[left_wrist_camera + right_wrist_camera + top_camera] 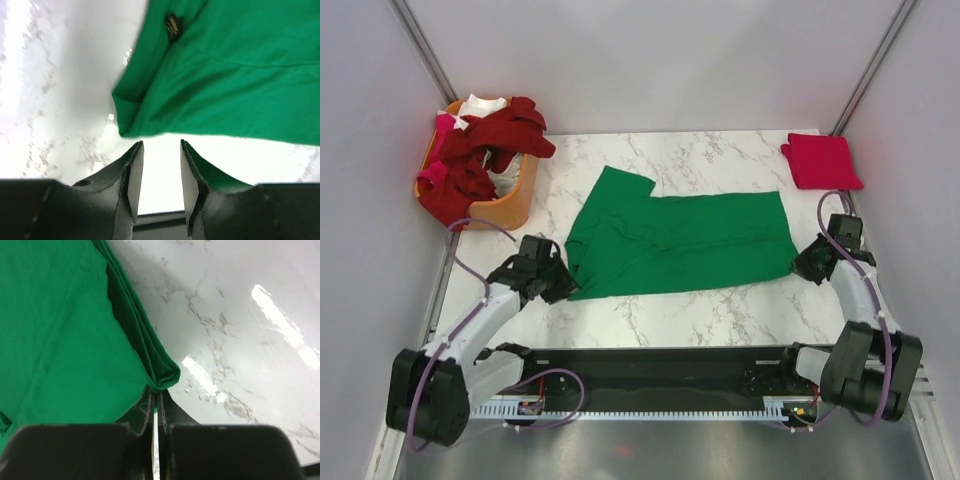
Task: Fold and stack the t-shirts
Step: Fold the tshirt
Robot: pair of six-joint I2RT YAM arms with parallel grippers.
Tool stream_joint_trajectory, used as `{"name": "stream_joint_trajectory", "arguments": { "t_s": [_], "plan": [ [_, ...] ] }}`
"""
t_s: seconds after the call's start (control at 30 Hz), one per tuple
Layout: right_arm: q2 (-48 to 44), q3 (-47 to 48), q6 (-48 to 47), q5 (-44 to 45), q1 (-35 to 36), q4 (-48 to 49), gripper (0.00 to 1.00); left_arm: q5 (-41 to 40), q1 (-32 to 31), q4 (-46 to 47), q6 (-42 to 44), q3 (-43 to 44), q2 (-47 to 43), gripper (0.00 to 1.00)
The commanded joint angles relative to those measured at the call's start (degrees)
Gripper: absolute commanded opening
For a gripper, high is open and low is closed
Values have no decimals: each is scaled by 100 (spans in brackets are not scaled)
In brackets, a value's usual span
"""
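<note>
Nearest the overhead camera are the two arms' bases at the near edge of the white marbled tabletop. Beyond them the bright green cloth t-shirt lies spread flat, its long axis running left to right. It sits between the left gripper at its near left corner and the right gripper at its near right corner. A folded bright red cloth t-shirt rests at the far right corner. At the far left, an orange plastic basket holds a heap of dark red cloth shirts, with white and pink cloth showing among them.

In the left wrist view, the left gripper has its jaws spread with bare tabletop between them. The green t-shirt begins just ahead, and its folded corner sits slightly left of the gap, not yet between the jaws.

In the right wrist view, the right gripper has its jaws pressed together at the doubled corner of the green t-shirt, apparently pinching its very tip.

The coming move likely turns on the left side. That corner lies forward and a little left of the open jaws, so the left arm must reach in and close before both can lift the near edge.
</note>
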Motion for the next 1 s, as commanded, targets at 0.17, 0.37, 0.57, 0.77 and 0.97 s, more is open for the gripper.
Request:
{"name": "stream_joint_trajectory", "arguments": {
  "t_s": [0.17, 0.37, 0.57, 0.77, 0.97],
  "plan": [
    [-1227, 103, 273, 168, -385, -1807, 25, 775, -417, -987, -817, -57, -1227, 47],
    [-1623, 164, 230, -9, -394, -2132, 98, 769, -444, -1742, -756, 441, -1860, 64],
    [-1634, 691, 300, -631, -394, -1149, 98, 47, -453, -1428, 271, 1944, -759, 76],
    [-245, 1886, 10, -1271, -236, -586, 98, -23, -435, -102, 1431, 3834, 1353, 76],
    [-243, 1782, 10, -1581, 45, -6, 98, 352, -164, 506, 2127, 6189, 4156, 72]
  ]
}}
